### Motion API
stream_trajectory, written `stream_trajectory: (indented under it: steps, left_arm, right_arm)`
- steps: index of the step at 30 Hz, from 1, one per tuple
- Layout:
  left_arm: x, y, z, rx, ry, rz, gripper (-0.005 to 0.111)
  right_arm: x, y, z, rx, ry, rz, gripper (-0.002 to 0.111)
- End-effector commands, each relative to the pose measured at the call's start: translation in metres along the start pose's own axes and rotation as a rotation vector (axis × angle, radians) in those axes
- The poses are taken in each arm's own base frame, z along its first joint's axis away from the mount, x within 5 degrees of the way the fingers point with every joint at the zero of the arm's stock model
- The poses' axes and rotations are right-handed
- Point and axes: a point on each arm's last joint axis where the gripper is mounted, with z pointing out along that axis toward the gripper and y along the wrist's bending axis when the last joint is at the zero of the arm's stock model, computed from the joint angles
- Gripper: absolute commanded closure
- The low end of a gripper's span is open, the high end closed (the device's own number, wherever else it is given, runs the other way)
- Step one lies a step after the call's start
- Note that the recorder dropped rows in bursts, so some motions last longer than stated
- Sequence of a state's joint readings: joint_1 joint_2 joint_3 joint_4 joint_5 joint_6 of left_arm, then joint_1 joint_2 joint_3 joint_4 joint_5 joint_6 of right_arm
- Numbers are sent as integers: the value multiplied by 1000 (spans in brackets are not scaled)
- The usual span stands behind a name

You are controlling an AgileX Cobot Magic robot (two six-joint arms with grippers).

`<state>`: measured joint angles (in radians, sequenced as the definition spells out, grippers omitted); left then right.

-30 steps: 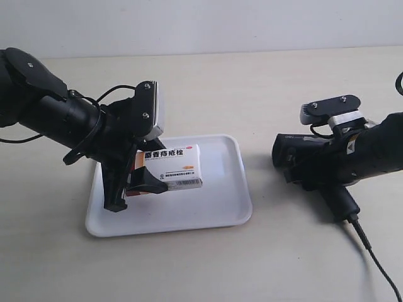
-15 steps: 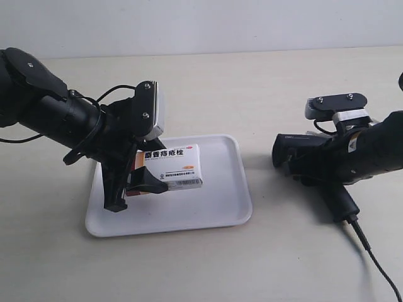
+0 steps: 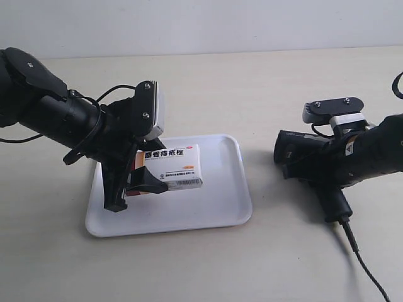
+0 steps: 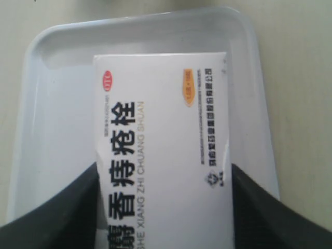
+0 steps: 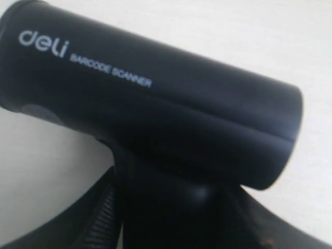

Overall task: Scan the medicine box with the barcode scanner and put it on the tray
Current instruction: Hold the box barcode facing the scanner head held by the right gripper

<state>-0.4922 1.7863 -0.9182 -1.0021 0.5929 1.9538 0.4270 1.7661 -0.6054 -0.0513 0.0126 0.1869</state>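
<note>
The white medicine box (image 4: 163, 140) with black Chinese lettering is held between the two black fingers (image 4: 62, 212) of my left gripper (image 4: 163, 176), which is shut on it. In the exterior view the box (image 3: 173, 165) sits low over the white tray (image 3: 220, 207), its barcode edge facing forward; I cannot tell whether it touches the tray floor. My left gripper (image 3: 141, 182) is the one at that view's left. My right gripper (image 5: 171, 207) is shut on the handle of the black barcode scanner (image 5: 155, 109). The scanner (image 3: 302, 154) is to the right of the tray, its head turned toward the box.
The scanner's black cable (image 3: 365, 264) trails off toward the front right corner of the beige table (image 3: 252, 88). The tray's rim (image 4: 259, 104) frames the box in the left wrist view. A pale wall runs along the back.
The right arm has shifted slightly with the scanner, whose handle now points more steeply down toward the table front. The left arm and the box have not moved.
</note>
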Motion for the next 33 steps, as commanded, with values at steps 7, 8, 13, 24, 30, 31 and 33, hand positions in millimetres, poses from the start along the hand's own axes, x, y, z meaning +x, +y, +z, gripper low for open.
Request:
stream_trajectory:
  steps: [7, 8, 13, 24, 30, 31, 33]
  left_arm:
    - [5, 0, 0, 7, 41, 121, 107]
    - [5, 0, 0, 8, 42, 124, 107]
    - [3, -2, -1, 35, 28, 177, 107]
    - [0, -4, -4, 52, -2, 180, 107]
    - [8, 3, -12, 24, -17, 122, 107]
    - [8, 4, -14, 25, -29, 110, 107]
    - [6, 4, -16, 35, -46, 104, 107]
  right_arm:
    - [0, -2, -25, 16, 51, -130, 108]
    - [1, -1, -31, 17, 55, -138, 108]
    - [9, 12, -51, -16, -9, -212, 108]
    - [15, 17, -54, -25, -12, -258, 108]
    - [16, 16, -54, -22, 8, -258, 108]
    - [16, 16, -54, -22, 8, -258, 108]
    - [15, 17, -54, -24, -7, -258, 108]
